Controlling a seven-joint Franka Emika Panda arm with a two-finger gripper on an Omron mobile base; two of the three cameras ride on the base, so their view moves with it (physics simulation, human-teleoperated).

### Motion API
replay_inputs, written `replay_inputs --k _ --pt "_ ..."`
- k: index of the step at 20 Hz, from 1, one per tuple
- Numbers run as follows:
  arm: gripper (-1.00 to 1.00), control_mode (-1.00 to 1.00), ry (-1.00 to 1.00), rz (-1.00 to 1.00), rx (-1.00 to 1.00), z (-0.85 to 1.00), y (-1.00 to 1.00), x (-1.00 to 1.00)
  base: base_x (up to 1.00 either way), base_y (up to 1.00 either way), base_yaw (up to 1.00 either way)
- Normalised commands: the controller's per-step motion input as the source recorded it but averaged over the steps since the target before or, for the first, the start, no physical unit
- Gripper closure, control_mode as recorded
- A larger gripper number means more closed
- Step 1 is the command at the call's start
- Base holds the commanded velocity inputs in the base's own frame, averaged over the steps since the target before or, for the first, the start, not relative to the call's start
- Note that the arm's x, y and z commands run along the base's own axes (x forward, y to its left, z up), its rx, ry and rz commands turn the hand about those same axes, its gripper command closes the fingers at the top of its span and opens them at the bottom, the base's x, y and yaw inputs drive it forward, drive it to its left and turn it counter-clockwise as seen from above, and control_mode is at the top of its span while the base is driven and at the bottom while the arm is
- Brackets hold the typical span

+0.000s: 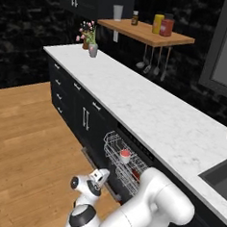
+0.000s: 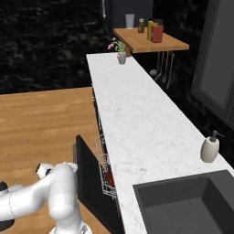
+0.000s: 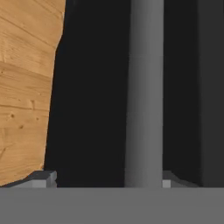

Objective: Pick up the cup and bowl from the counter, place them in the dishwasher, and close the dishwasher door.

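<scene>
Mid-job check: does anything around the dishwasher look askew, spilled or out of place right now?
Nothing looks spilled or damaged. The cup stands upright in the pulled-out white rack, with the bowl deeper in it. The dishwasher door is only partly raised, not shut, and the tool straddles its bar handle, jaws open.

One cup (image 1: 125, 156) and one bowl (image 1: 136, 174) in one wire rack (image 1: 113, 149). One vase of flowers (image 1: 92, 48) and one soap bottle (image 2: 210, 148) on the countertop (image 1: 149, 111). One sink (image 2: 192, 208). One wooden shelf (image 1: 141, 33) carrying four containers. Four utensils (image 1: 153, 65) hanging beneath it.
</scene>
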Motion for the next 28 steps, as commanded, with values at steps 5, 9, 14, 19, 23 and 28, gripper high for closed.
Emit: replay_inputs --k 5,9,14,19,23,28 --pt "-1.00 -1.00 -0.01 0.00 0.12 -0.66 -0.47 0.20 0.00 0.00 0.00" --pt "-1.00 -1.00 -0.01 0.00 0.13 -0.02 -1.00 0.66 0.00 0.00 0.00" --pt "-1.00 -1.00 -0.05 0.00 -0.03 0.02 -1.00 0.72 0.00 0.00 0.00" --pt "-1.00 -1.00 -0.52 -0.13 -0.83 -0.34 -0.13 0.52 0.00 0.00 0.00" --pt "-1.00 -1.00 -0.70 -0.25 -1.00 -0.30 0.09 0.39 0.00 0.00 0.00" --pt "-1.00 -1.00 -0.70 -0.29 -1.00 -0.31 0.18 0.32 0.00 0.00 0.00"
